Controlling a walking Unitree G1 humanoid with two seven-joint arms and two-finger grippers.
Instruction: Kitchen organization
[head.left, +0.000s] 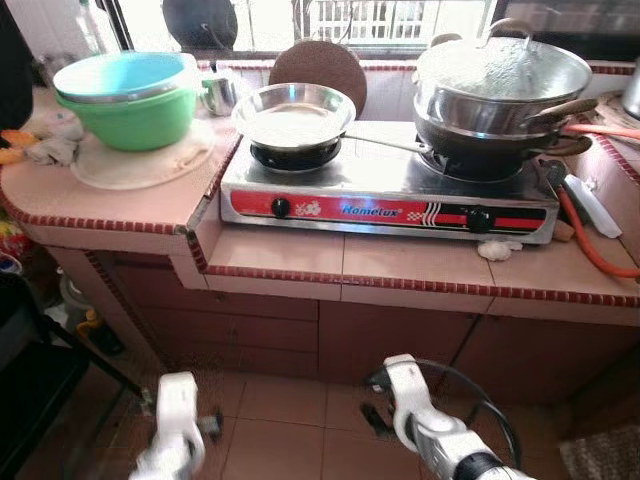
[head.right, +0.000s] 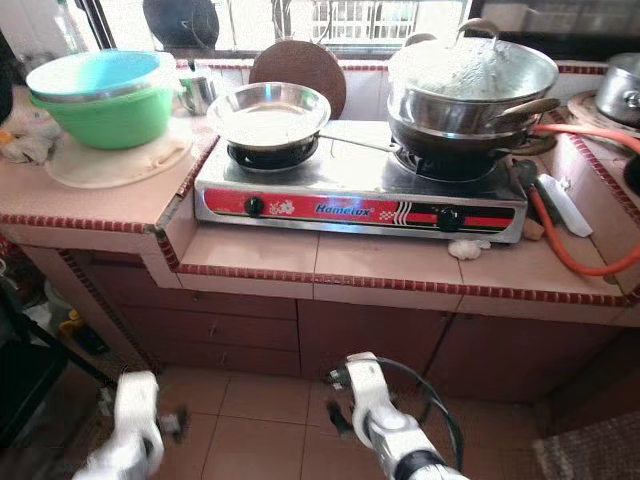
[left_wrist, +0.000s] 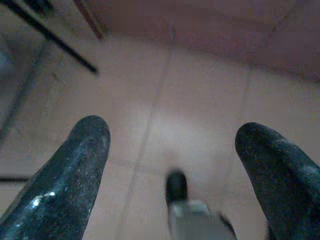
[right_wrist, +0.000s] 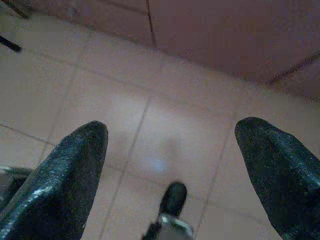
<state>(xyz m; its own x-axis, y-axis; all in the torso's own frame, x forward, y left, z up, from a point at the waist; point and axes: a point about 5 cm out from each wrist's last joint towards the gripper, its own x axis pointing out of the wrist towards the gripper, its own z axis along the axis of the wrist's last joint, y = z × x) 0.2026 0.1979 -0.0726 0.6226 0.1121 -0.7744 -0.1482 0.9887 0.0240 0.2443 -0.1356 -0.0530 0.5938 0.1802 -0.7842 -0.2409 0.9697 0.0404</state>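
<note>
Left claw spread, right claw spread above floor tiles; stove beyond.

Stove on counter
Pan on stove left burner, stacked pots on right; bowls left on the raised counter

A home kitchen: a two-burner gas stove sits on a tiled counter, with a steel pan on one burner, stacked pots on the other, and plastic bowls beside a window.
</note>
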